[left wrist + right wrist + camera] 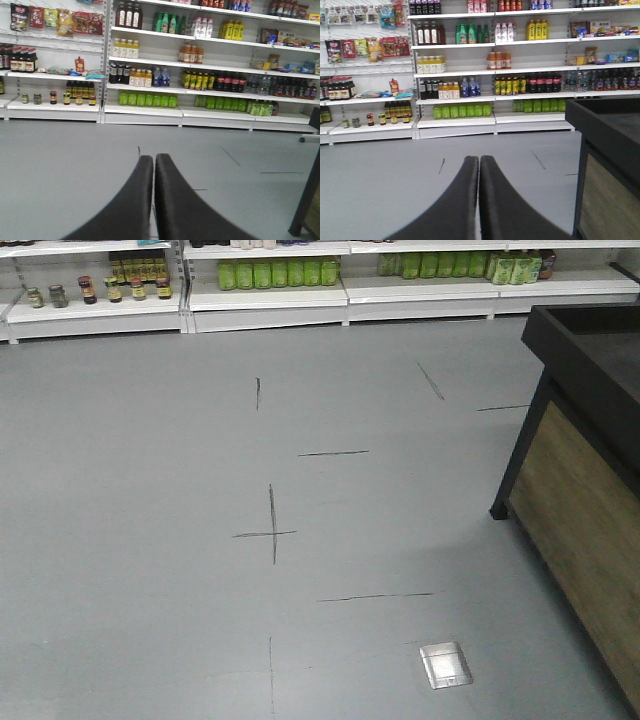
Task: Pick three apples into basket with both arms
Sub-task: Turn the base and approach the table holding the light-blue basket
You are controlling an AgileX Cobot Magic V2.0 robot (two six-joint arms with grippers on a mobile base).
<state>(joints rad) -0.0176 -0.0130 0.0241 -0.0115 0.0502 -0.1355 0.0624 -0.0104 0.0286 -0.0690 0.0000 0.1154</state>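
Observation:
No apples and no basket show in any view. My left gripper (154, 159) is shut and empty, its two black fingers pressed together over grey floor, pointing toward the store shelves. My right gripper (479, 160) is shut and empty too, fingers together, also over the floor and facing the shelves. Neither arm shows in the front view.
A dark display stand with wood side panels (580, 440) stands at the right, also in the right wrist view (607, 165). White shelves of bottles and jars (150, 75) line the far wall. A metal floor plate (446, 664) and black tape marks (270, 530) lie on the grey floor.

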